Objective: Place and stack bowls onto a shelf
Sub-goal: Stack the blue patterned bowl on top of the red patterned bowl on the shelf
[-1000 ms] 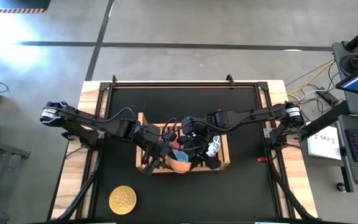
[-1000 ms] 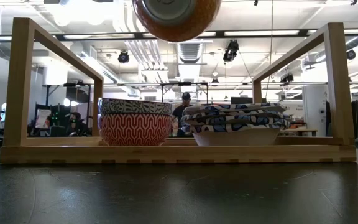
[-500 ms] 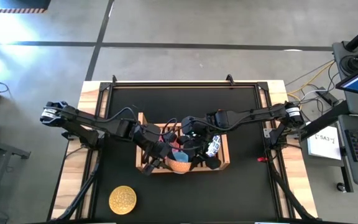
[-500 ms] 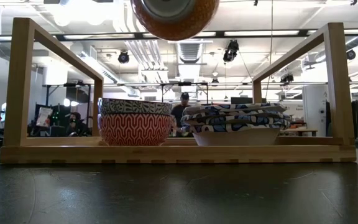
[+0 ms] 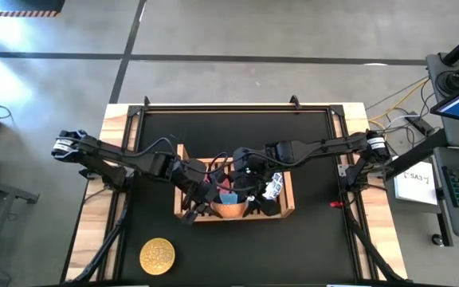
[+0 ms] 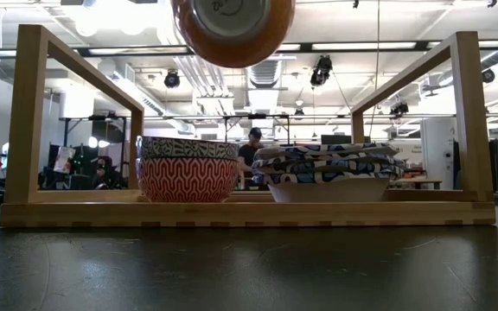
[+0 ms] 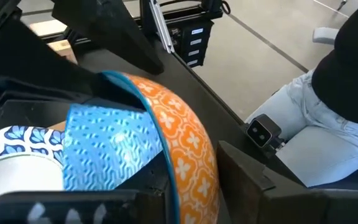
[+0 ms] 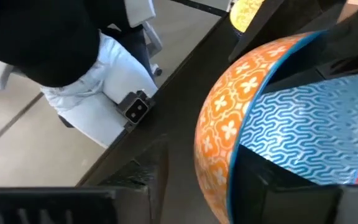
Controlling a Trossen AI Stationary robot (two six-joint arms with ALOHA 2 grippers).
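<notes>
A small bowl, orange with white flowers outside and light blue inside, hangs in the air above the near side of the wooden shelf, between both grippers. My left gripper is shut on its rim from the left, and my right gripper from the right. On the shelf's base a grey-blue bowl sits nested in a red one. Beside them stands a stack of white, blue-patterned bowls. A yellow bowl lies on the table near the left front corner. My left gripper pinches the bowl's rim, one finger inside on the blue wall and one finger outside on the orange wall. The bowl is lifted clear and tipped. My right gripper pinches the opposite rim with one finger outside and one inside. It comes from the table's right.
The shelf's raised end frames stand on either side of the hanging bowl. A small camera sits at the table's near edge, and a seated person's legs show just beyond it. Bare black table lies in front of the shelf.
The held bowl has come down a little and shifted slightly toward the table's left, tipping a bit more; both grippers have moved with it and kept their hold.
</notes>
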